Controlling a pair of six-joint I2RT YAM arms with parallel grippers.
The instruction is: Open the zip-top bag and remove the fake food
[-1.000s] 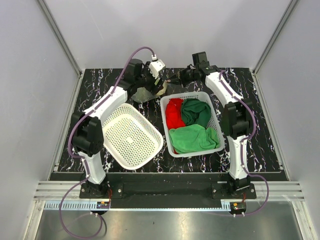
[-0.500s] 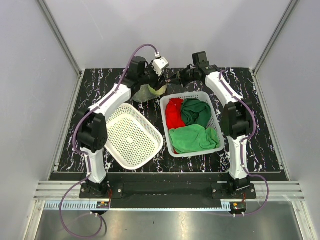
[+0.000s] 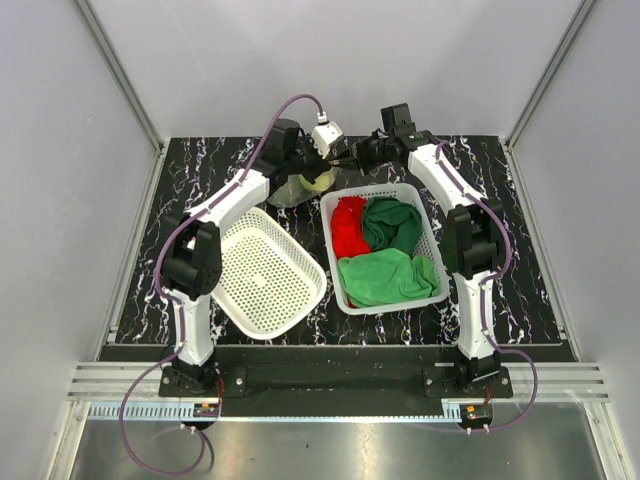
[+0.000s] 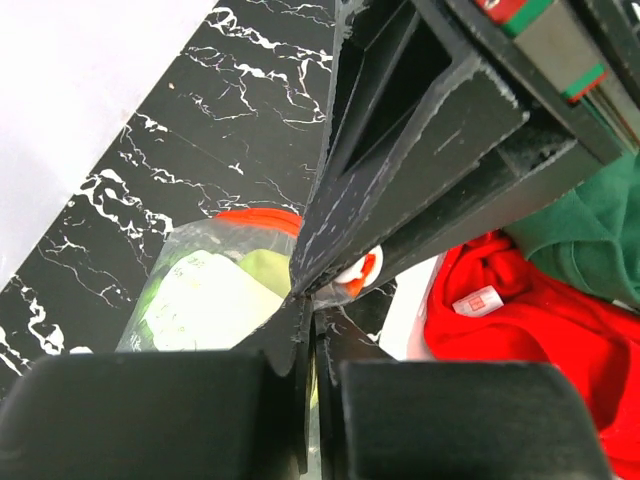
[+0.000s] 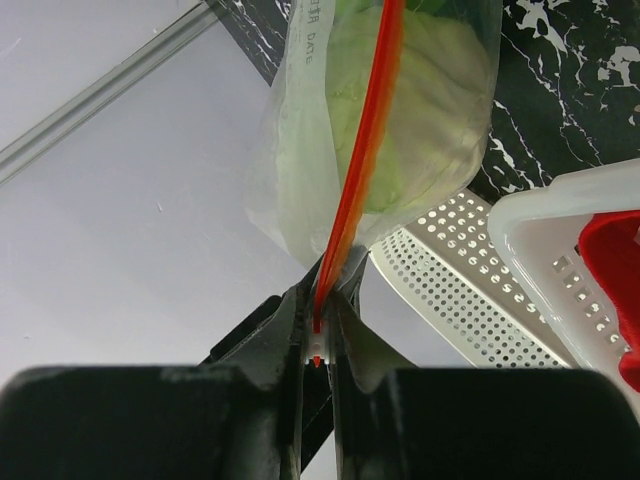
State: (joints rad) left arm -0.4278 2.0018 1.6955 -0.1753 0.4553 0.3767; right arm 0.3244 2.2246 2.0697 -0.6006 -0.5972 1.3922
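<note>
The zip-top bag [image 3: 300, 186] hangs at the back of the table, clear and crinkly, with a red-orange zip strip [image 5: 366, 150]. Fake food shows through it: a pale yellow-green cabbage-like ball [image 5: 425, 110], also visible in the left wrist view [image 4: 262, 270]. My right gripper [image 5: 318, 330] is shut on the strip's end at the white slider [image 5: 317, 345]. My left gripper [image 4: 309, 304] is shut right beside it, pinching the bag's thin edge just under the right fingers [image 4: 420, 150]. In the top view both grippers meet tip to tip, the left gripper [image 3: 334, 160] and the right gripper [image 3: 349, 159].
An empty white perforated basket [image 3: 312, 285] lies tilted at front left. A second white basket [image 3: 385, 188] at the right holds a red cloth [image 3: 348, 226] and green cloths [image 3: 388, 276], directly below the grippers. Grey walls close in behind.
My left gripper moved right to the right gripper's tips and closed there on the bag's edge. The right gripper held still, and the bag shifted slightly right.
</note>
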